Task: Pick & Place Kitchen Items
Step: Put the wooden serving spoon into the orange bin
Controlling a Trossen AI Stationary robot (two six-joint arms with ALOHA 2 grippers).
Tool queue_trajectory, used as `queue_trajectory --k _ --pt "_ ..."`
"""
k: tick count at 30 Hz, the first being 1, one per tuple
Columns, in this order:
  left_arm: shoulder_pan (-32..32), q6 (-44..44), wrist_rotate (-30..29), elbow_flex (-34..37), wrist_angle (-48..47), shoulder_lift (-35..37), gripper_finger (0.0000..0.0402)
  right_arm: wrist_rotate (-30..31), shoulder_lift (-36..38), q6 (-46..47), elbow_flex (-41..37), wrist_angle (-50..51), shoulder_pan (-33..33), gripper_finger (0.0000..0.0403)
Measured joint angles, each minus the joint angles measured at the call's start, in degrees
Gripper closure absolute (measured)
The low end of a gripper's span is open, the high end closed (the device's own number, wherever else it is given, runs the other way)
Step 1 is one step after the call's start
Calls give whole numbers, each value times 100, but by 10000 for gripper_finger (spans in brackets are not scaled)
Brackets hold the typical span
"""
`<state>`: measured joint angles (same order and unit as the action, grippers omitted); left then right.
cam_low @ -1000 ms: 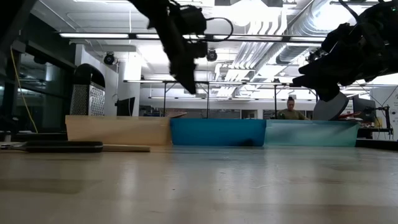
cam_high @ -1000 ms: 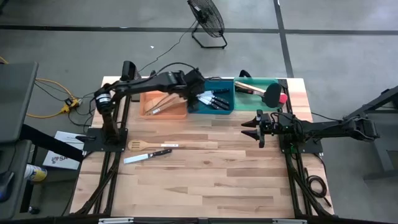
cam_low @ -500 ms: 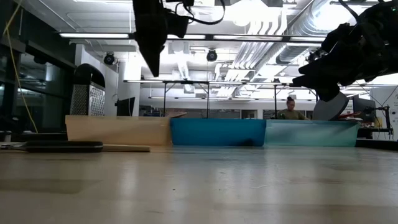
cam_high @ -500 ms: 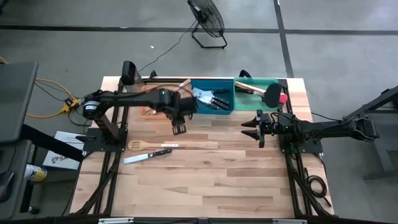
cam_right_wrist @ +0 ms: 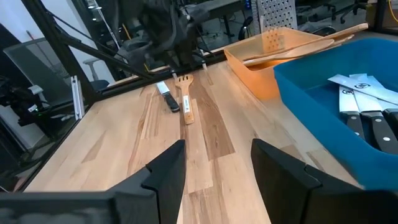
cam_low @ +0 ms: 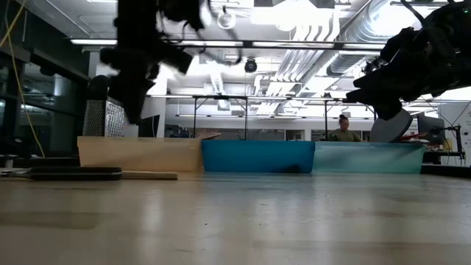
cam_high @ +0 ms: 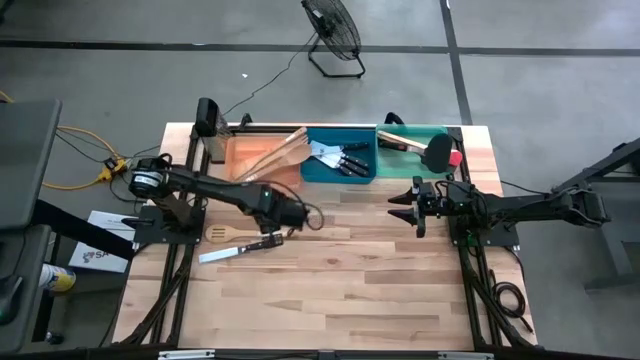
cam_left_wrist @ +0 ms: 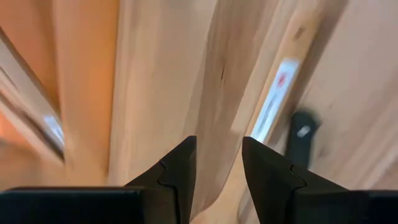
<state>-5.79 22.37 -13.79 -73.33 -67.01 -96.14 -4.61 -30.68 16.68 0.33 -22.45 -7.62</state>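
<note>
While the left gripper (cam_high: 292, 213) hangs over the left-middle of the bench (cam_high: 350, 290), its fingers (cam_left_wrist: 177, 177) sit a small gap apart with nothing between them, so it's empty. Just below and to its near-left lie the last two loose kitchen items: a wooden fork (cam_high: 232, 234) and a black-handled knife (cam_high: 238, 249), side by side and just about touching. From the left wrist view the knife's black handle (cam_left_wrist: 301, 134) and the pale wooden handle are right ahead of the tips, so I'd guess one of them is the next pick.

Over on the right, the right gripper (cam_high: 402, 206) waits above the bench just in front of the bins, fingers (cam_right_wrist: 165, 180) spread fairly wide and holding nothing.

Progress looks pretty far along to me. The orange bin (cam_high: 262, 160) at the far edge has a bundle of wooden utensils sticking out; I can make out maybe three or four handles, can't count exactly. The blue bin (cam_high: 340, 155) holds black-handled knives, around four as far as I can tell. The green bin (cam_high: 415, 140) has a turner with a black head (cam_high: 437, 152), something red beside it and a wooden handle, so two or three pieces.

So: three bins, two arms, two items left on the bench.
</note>
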Motion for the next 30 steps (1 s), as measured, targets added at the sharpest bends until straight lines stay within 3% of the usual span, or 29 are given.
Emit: queue_trajectory --k 6,14,21,25,30 --pt "-216 651 -40 616 -88 0 277 10 0 -1 1 1 0 229" --pt "-246 776 133 1045 13 11 277 12 0 1 1 1 0 229" --pt "-292 514 771 1803 1117 585 273 12 -2 -1 1 1 0 229" --pt "-290 537 853 2203 1458 940 244 12 -2 -1 -1 1 0 229" --pt "-287 610 836 2475 1447 1410 178 6 -2 0 1 9 0 229"
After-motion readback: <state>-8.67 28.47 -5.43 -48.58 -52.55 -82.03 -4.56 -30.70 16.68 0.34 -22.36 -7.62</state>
